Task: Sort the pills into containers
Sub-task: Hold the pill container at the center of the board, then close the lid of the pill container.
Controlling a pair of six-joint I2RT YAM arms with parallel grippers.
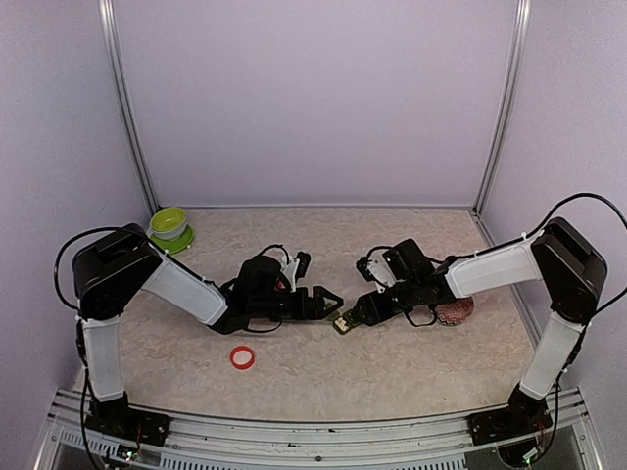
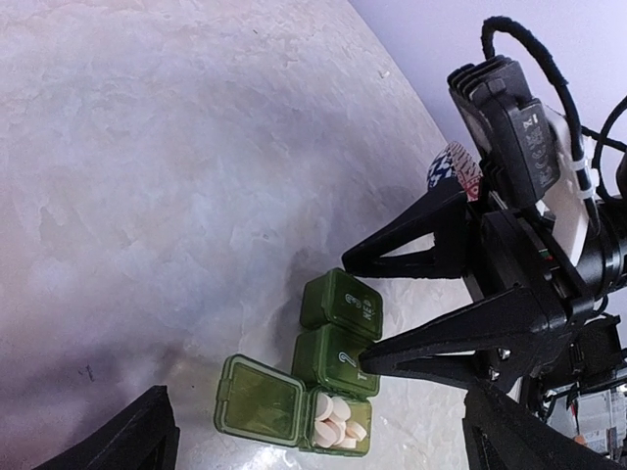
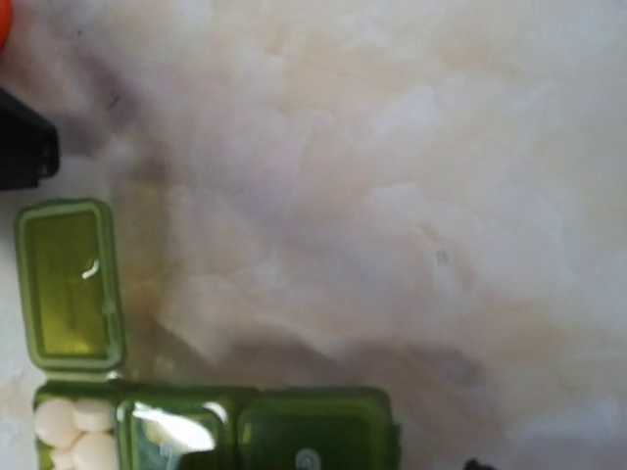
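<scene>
pale table (image 1: pixel 392 372); left jaws spread wide, right jaws straddle the containers (image 2: pixel 338 313), grip unclear; brace the row, flip middle lid (image 2: pixel 328 348) gently.

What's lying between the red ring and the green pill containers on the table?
Nothing. The top external view shows only bare table between the red ring and the containers.

The containers (image 3: pixel 313 431) (end lid (image 3: pixel 67 284) open) hold seemingly white pills (image 3: pixel 61 423), blurred.
</scene>
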